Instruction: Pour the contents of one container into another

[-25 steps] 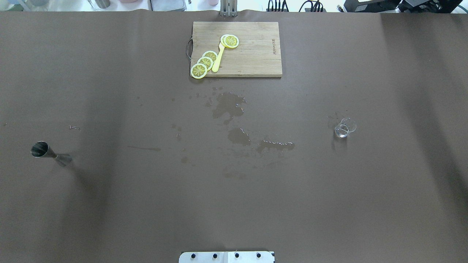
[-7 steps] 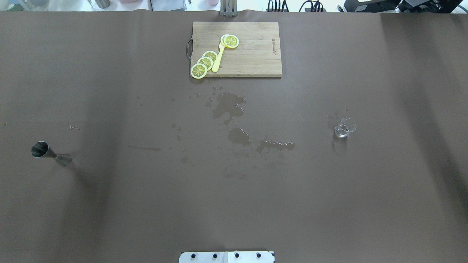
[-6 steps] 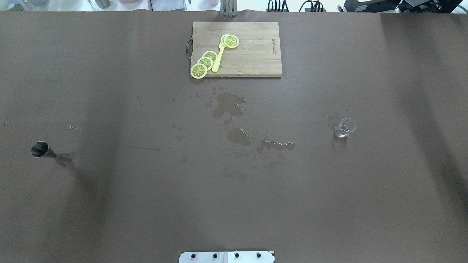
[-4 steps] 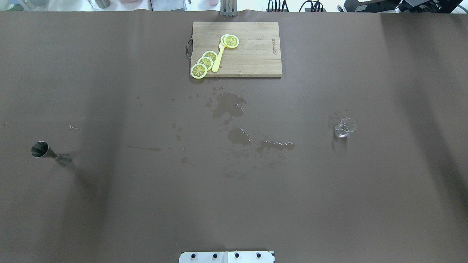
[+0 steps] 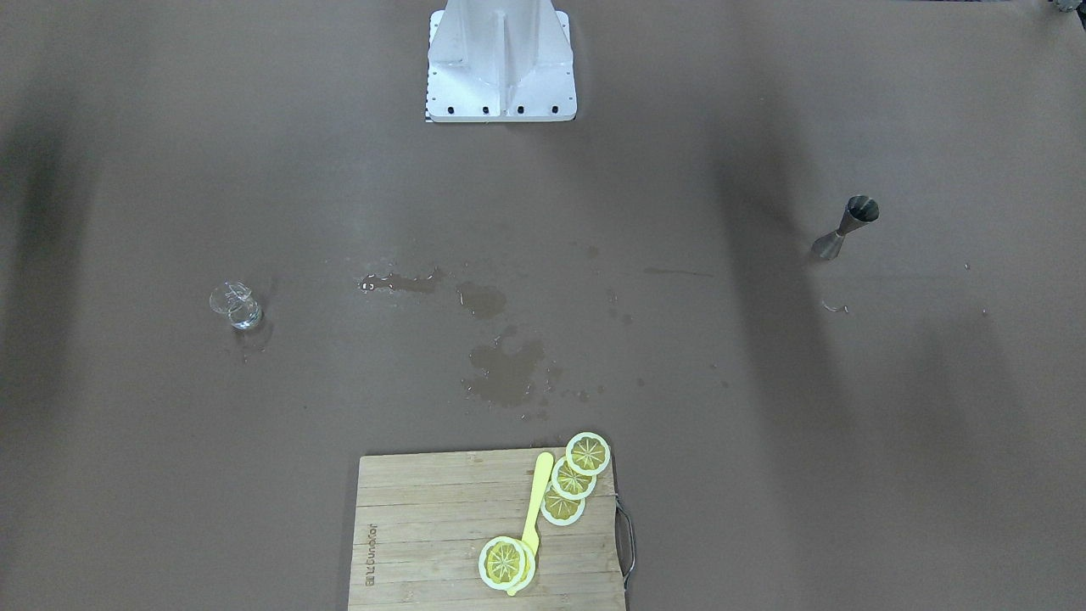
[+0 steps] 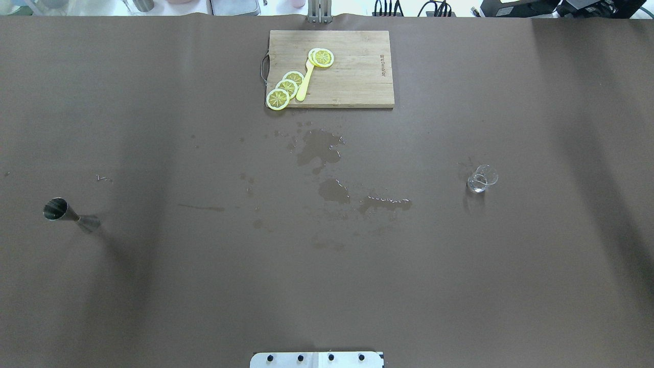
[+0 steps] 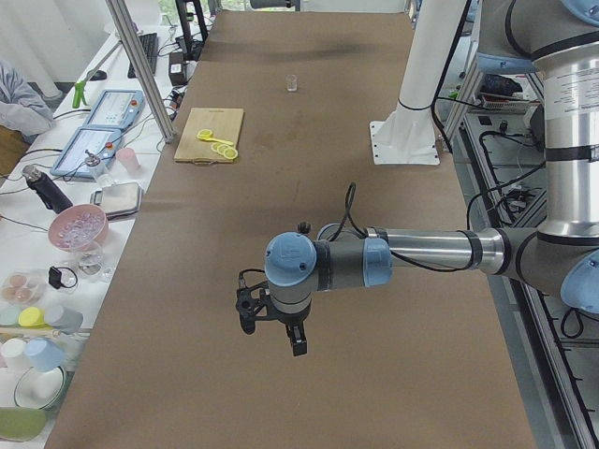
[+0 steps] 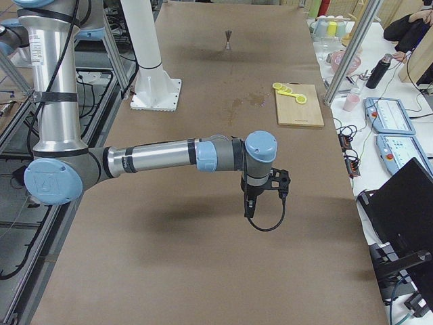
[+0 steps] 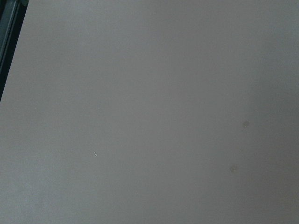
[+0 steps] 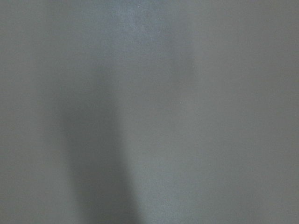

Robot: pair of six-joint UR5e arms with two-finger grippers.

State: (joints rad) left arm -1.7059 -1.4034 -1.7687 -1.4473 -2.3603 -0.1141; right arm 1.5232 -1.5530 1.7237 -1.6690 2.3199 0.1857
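The small clear glass cup stands upright on the brown table at the right of the overhead view; it also shows as the cup and far off as the cup. The steel jigger stands upright far over at the left edge, seen too as the jigger and the jigger. Neither arm reaches into the overhead or front views. My left gripper and right gripper hang above bare table near its two ends, far from both vessels. They are both open.
A wooden cutting board with lemon slices and a yellow utensil lies at the far middle. Wet patches spread between board and table centre. The robot base plate sits at the near edge.
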